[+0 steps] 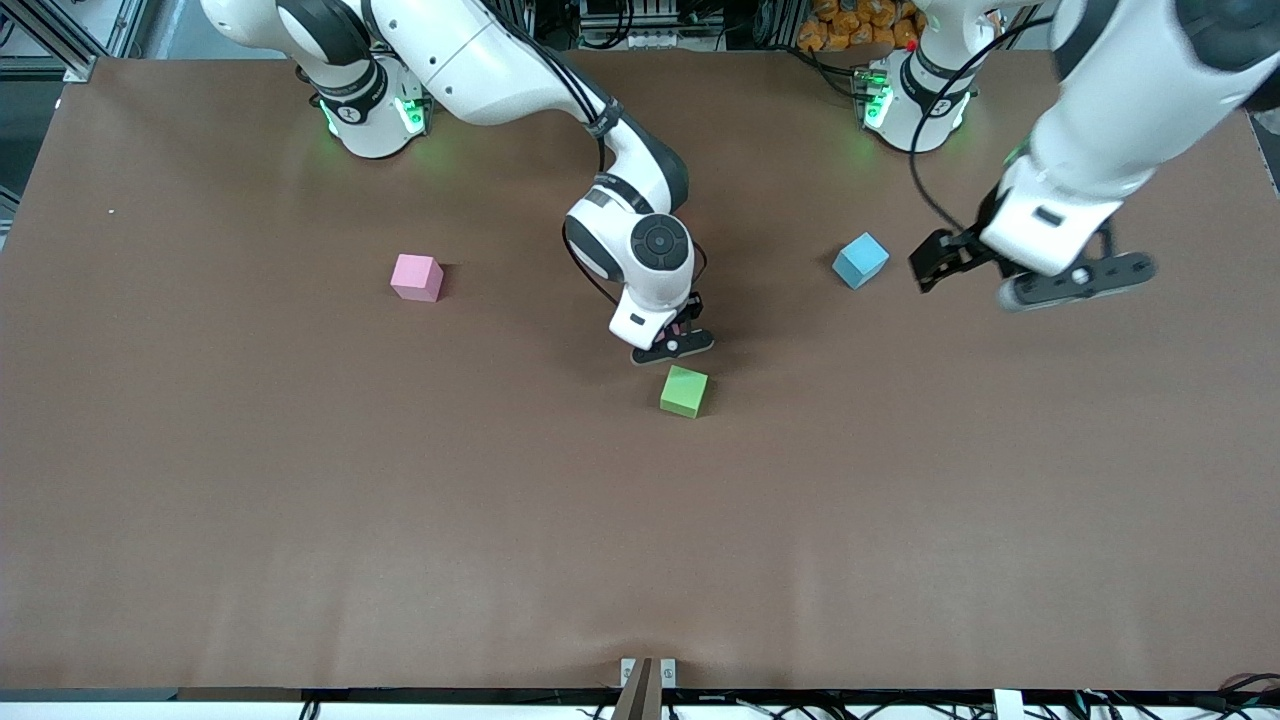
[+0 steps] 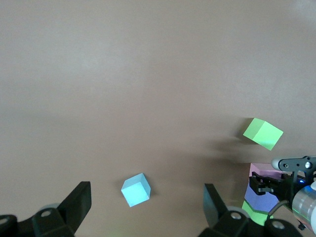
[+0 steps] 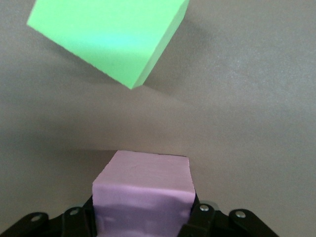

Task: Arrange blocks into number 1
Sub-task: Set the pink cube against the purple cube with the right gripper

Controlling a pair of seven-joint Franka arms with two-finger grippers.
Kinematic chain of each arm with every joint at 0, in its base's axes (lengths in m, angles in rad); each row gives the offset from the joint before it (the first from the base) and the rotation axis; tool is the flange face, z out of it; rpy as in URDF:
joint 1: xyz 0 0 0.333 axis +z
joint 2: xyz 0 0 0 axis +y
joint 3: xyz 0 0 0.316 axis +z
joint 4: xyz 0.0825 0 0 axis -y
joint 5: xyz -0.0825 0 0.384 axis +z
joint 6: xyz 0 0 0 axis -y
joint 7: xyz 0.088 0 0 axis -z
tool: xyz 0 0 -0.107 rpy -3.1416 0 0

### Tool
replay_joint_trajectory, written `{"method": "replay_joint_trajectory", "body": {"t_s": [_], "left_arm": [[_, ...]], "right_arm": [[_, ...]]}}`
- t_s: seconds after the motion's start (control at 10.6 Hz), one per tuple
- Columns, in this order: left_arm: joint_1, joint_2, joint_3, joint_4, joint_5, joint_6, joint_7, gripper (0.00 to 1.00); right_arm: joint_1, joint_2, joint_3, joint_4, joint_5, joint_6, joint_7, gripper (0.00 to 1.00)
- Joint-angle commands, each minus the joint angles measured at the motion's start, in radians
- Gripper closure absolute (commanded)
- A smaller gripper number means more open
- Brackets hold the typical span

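My right gripper [image 1: 678, 330] is shut on a pink block [image 3: 143, 190], low over the middle of the table; its fingers [image 3: 202, 219] press the block's sides. A green block [image 1: 684, 390] lies just past it, toward the front camera. In the left wrist view the held pink block [image 2: 264, 170] has a purple block [image 2: 260, 193] and a second green block [image 2: 251, 210] beside it; the right hand hides these in the front view. A light blue block [image 1: 860, 259] lies alone, with my open left gripper [image 1: 940, 262] in the air beside it. Another pink block [image 1: 417, 277] sits toward the right arm's end.
The brown table [image 1: 300, 520] spreads wide toward the front camera. Both arm bases [image 1: 370, 110] stand along its back edge.
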Motion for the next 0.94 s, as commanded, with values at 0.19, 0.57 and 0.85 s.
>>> {"method": "replay_joint_trajectory", "body": {"t_s": [0.19,0.57,0.85], "left_arm": [[0.001,-0.053,0.106,0.029,-0.038,-0.049,0.135,0.0],[0.001,-0.107,0.175,0.061,-0.018,-0.101,0.135,0.0],[-0.003,-0.122,0.252,0.067,-0.003,-0.155,0.367,0.0]], "right_arm": [[-0.018,-0.053,0.004,-0.045,-0.003,-0.002,0.038,0.0],[-0.208,-0.22,-0.001,-0.045,-0.003,-0.075,0.037,0.0],[-0.487,-0.285,0.001,-0.044,-0.004,-0.149,-0.139,0.0]]}}
